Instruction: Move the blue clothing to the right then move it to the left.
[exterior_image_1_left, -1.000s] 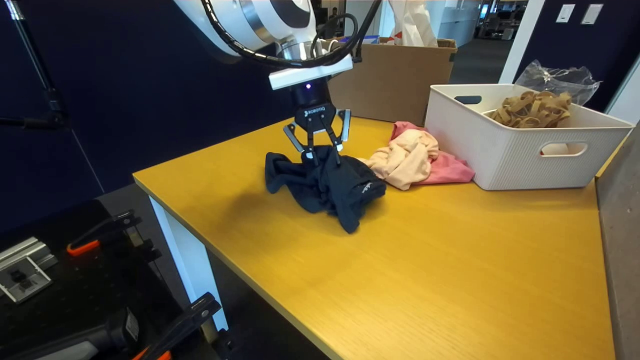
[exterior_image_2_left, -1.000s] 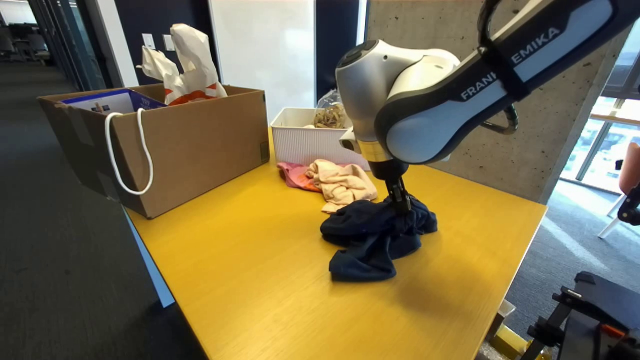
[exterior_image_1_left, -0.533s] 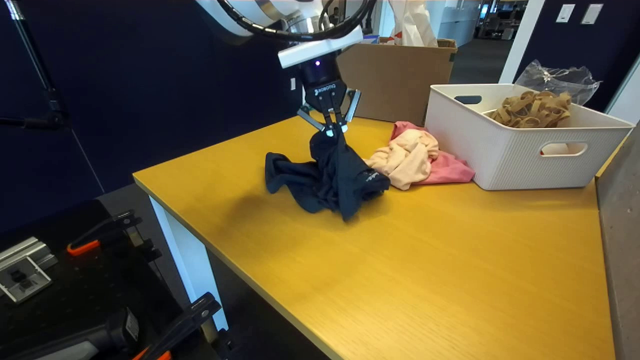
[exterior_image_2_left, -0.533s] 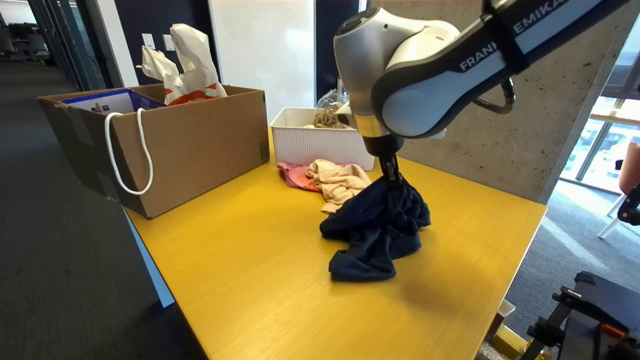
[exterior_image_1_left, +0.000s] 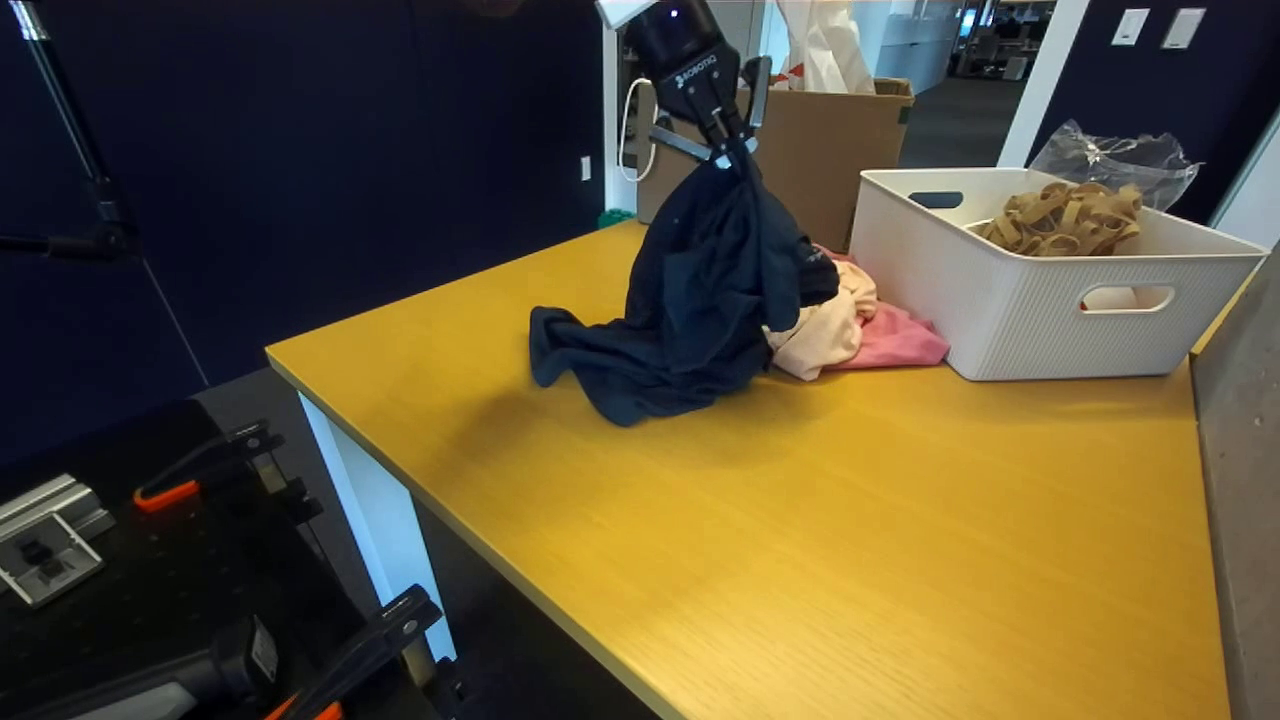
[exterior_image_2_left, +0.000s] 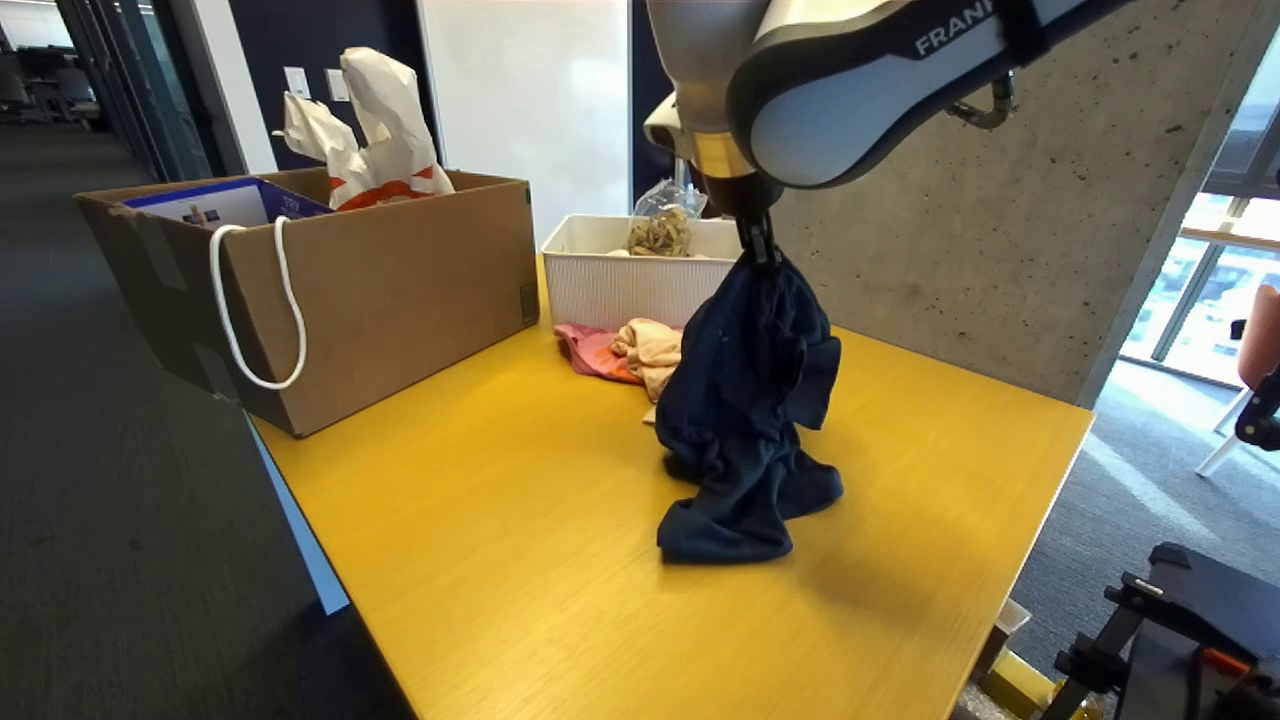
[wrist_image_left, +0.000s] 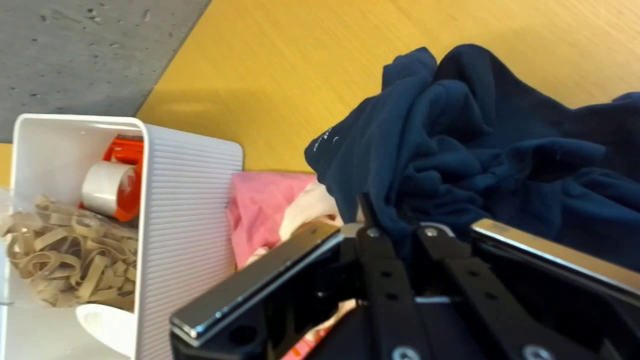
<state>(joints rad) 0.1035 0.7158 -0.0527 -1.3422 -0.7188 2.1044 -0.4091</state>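
Raised since the earlier frame: our end effector (exterior_image_1_left: 736, 153), pinching blue clothing (exterior_image_1_left: 700, 285).
In an exterior view, we see its length slant down toward frame left, onto the worktop (exterior_image_1_left: 850, 530).

Both exterior views share the table (exterior_image_1_left: 880, 500), looking slantwise down — nearer, the wrist view faces the cloth (wrist_image_left: 450, 150)

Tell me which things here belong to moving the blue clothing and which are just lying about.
Part of the job:
blue clothing
tool gripping it
yellow table under its lower end

Just lying about:
cream cloth
pink cloth
white bin
tan bands inside that bin
cardboard box
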